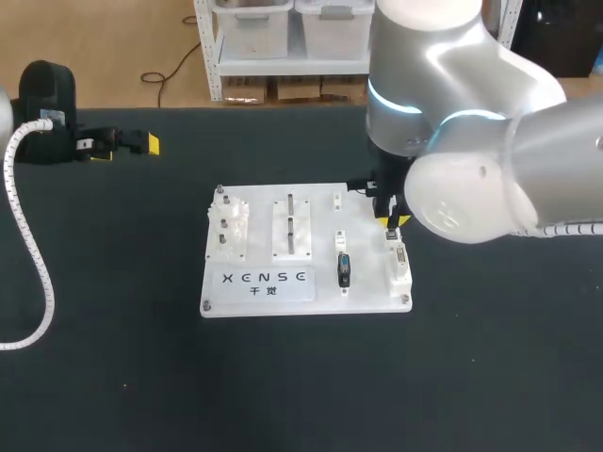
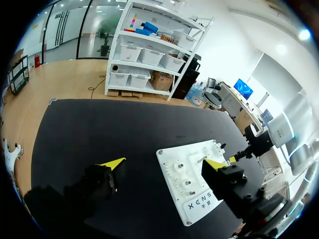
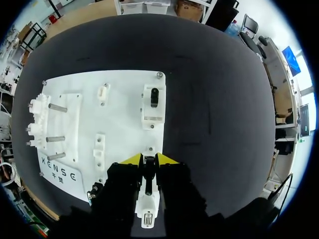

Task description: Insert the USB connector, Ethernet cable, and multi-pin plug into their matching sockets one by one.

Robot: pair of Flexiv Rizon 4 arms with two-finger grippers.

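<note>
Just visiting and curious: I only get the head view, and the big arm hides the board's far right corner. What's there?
Observer: The right wrist view shows a white socket block with a dark middle, beside the board's corner screw.
Visitor: Are the left fingers holding anything?
Observer: No; the left wrist view shows them wide apart, with nothing between them.

The only print I can find sits on the white board. It is one line of dark capital lettering along the front strip, with two smaller characters centred beneath it. It lies off to one side of my right gripper, at the board's corner. In my left wrist view, one finger partly hides it.
</note>
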